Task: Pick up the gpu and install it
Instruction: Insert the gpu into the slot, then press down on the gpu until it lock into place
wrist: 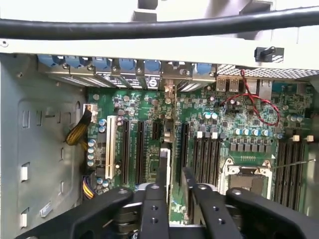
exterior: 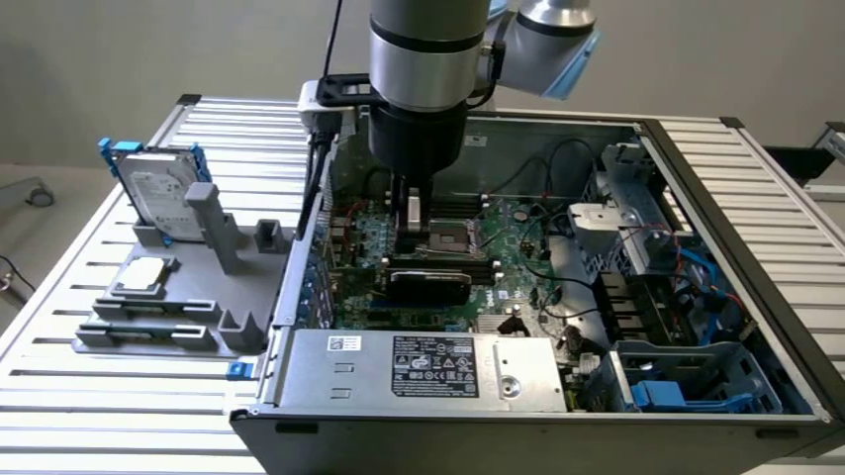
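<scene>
The gpu (exterior: 429, 284) stands on edge on the green motherboard (exterior: 516, 233) inside the open computer case, its black shroud facing the case front. In the wrist view the gpu (wrist: 165, 162) shows edge-on as a thin strip running to the rear bracket slots. My gripper (exterior: 415, 220) hangs straight down right above the card. In the wrist view my gripper (wrist: 172, 181) has its black fingers (wrist: 152, 209) on either side of the card's top edge, with a gap still visible on one side, so the jaws stand partly apart.
A grey fixture (exterior: 172, 317) on the slatted table at the exterior view's left holds a silver hard drive (exterior: 161, 193) in a blue frame and other small parts. The power supply (exterior: 422, 368), cables (exterior: 568, 297) and drive cages (exterior: 687, 386) crowd the case. A black cable (wrist: 159, 27) crosses the case rim.
</scene>
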Controlling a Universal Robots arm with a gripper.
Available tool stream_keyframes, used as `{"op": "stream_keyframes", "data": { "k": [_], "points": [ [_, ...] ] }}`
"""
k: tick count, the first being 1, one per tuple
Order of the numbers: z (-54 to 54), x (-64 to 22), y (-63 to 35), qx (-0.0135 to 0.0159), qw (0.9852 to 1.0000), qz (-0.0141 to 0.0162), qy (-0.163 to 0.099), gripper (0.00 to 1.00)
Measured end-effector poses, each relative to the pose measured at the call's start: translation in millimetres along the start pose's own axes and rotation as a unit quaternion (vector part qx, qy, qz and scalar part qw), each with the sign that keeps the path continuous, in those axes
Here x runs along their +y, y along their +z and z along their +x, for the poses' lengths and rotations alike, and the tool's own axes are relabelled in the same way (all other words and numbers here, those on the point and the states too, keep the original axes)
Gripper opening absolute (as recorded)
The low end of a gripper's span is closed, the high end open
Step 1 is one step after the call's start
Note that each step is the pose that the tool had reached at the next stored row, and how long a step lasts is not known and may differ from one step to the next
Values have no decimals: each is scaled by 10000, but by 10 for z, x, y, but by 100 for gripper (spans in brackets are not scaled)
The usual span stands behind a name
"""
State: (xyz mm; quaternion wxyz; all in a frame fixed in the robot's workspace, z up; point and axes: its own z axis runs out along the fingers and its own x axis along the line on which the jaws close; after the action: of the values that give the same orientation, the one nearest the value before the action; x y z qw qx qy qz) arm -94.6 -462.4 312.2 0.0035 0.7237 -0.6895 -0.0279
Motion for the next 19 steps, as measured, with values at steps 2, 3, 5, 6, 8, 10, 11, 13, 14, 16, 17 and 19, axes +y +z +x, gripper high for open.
{"op": "stream_keyframes", "data": {
  "k": [2,3,5,6,8,10,11,13,14,16,17,19],
  "points": [
    [0,0,0,-20,10000,1,-1,14],
    [0,0,0,-32,10000,2,-1,14],
    [0,0,0,-52,10000,3,-2,11],
    [0,0,0,-63,10000,3,-3,11],
    [0,0,0,-83,10000,4,-4,11],
    [0,0,0,-104,9999,5,-5,11],
    [0,0,0,-114,9999,5,-5,11],
    [0,0,0,-136,9999,6,-6,11],
    [0,0,0,-146,9999,7,-7,11],
    [0,-2,5,-158,9999,3,-7,11],
    [1,-3,16,-159,9999,-13,-7,11],
    [2,-4,51,-158,9999,-17,-13,11]
  ]
}}
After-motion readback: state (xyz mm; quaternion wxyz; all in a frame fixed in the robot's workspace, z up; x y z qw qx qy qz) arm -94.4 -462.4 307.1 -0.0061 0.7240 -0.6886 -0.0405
